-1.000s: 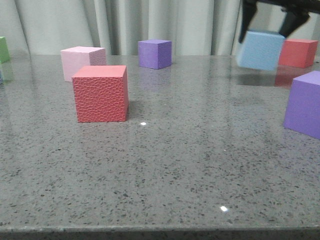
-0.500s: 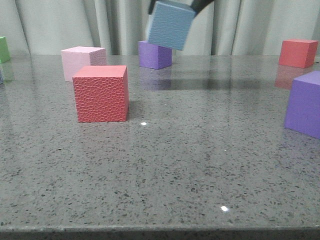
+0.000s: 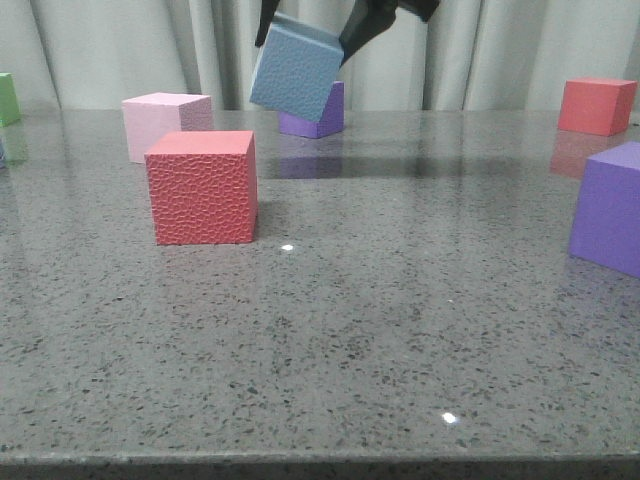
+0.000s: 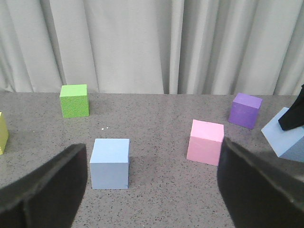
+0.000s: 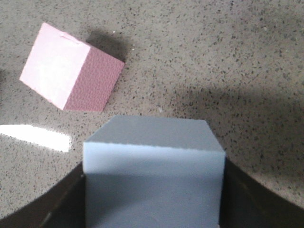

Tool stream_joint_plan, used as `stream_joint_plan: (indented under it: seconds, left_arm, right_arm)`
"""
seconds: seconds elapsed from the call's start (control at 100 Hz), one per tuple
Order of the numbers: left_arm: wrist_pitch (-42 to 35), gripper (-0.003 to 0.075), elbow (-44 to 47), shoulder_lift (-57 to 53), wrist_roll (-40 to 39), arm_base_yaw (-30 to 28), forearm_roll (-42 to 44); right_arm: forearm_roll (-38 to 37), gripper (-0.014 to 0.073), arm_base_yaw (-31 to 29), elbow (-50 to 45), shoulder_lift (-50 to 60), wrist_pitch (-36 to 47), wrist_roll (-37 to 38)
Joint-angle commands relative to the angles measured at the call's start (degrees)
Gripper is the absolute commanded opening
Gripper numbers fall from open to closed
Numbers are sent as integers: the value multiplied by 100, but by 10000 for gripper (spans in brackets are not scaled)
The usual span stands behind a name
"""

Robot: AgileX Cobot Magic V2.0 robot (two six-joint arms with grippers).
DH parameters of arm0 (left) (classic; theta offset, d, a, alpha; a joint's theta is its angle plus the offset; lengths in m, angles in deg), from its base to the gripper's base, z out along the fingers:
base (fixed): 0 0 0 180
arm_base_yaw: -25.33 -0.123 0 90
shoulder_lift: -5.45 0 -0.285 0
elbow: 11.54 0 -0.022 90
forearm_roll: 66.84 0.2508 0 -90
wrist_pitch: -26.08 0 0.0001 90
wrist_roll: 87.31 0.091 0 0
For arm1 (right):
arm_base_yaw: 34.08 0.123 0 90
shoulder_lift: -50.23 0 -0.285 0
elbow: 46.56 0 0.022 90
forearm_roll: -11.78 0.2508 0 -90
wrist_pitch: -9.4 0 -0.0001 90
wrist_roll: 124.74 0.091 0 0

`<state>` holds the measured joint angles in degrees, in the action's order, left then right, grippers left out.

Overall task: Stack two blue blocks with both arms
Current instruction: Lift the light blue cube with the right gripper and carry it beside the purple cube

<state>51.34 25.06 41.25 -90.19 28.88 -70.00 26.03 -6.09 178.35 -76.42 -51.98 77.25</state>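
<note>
My right gripper (image 3: pixel 303 48) is shut on one blue block (image 3: pixel 297 70) and holds it tilted in the air at the back middle, in front of a purple cube (image 3: pixel 325 112). In the right wrist view this block (image 5: pixel 153 175) fills the space between the dark fingers (image 5: pixel 57 204), above the table. The other blue block (image 4: pixel 109 163) sits on the table in the left wrist view, just ahead of my left gripper (image 4: pixel 152 190), towards one finger. That gripper is open and empty. The held block (image 4: pixel 290 140) also shows at that view's edge.
A red cube (image 3: pixel 201 186) stands left of centre with a pale pink cube (image 3: pixel 163 124) behind it. A second red cube (image 3: pixel 596 105) and a purple cube (image 3: pixel 608 205) are at the right. A green cube (image 4: pixel 74 100) stands near the curtain. A yellow cube (image 4: pixel 2 133) is at the edge.
My right gripper has carried the blue block from the far right to the left across the back of the table. It now hangs further left, still tilted.
</note>
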Motion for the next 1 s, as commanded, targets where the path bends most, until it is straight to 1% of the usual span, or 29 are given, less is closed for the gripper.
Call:
stream_joint_plan:
  seconds: [0.0,0.14,0.38,0.57,0.72,0.76,0.85,0.88,0.95,0.99]
  left_arm:
    - [-435,547,-187,63,10,33,-62]
    - [-435,547,-187,63,10,33,-62]
    - [-435,547,-187,63,10,33,-62]
    - [-435,547,-187,63,10,33,-62]
    - [-435,547,-187,63,10,33,-62]
    - [-435,547,-187,63,10,33,-62]
    - [-435,547,-187,63,10,33,-62]
    - [-435,547,-187,63,10,33,-62]
    - [-435,547,-187,63,10,33,-62]
    - [-435,547,-187,63,10,33,-62]
  right_arm:
    - [106,348,-16,178,294,439,-34]
    - [115,348,-16,178,193,633,-1]
    - [105,348,-16,178,18,515,11]
    - [97,344,-16,178,6,599,11]
    - [39,269,-16,178,-36,467,11]
    - [39,262,-30,178,-55,411,11]
    - [5,274,-30,178,-74,344,11]
    - [-13,290,-30,178,-74,330,11]
    - [-72,370,-30,178,-74,331,11]
    - [-84,435,-30,178,-74,331,11]
